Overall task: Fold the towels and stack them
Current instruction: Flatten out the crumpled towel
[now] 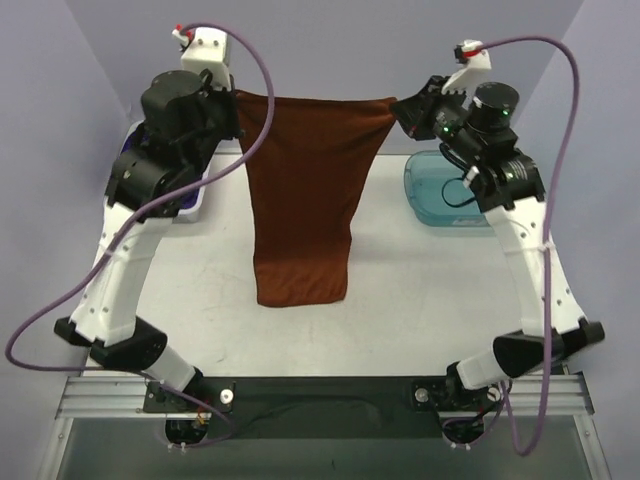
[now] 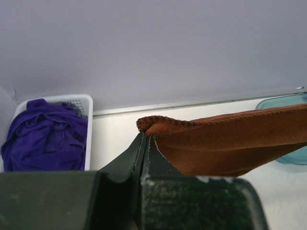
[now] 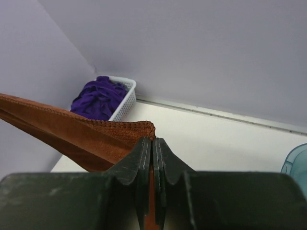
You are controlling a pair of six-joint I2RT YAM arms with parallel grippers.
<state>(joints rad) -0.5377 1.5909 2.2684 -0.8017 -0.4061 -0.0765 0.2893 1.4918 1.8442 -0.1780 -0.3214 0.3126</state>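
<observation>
Fingers point(image 2: 129, 158) of the left gripper point(image 1: 236, 96) and right gripper point(image 1: 398, 106) pinch the top corners of the rust-orange terry towel point(image 1: 305, 200), which hangs spread over the worktop's point(image 1: 420, 290) middle. At the far-left corner, a white slotted basket point(image 2: 88, 120) holds crumpled purple towels point(image 2: 43, 136). A translucent teal tray point(image 1: 428, 190) sits at the far-right.
</observation>
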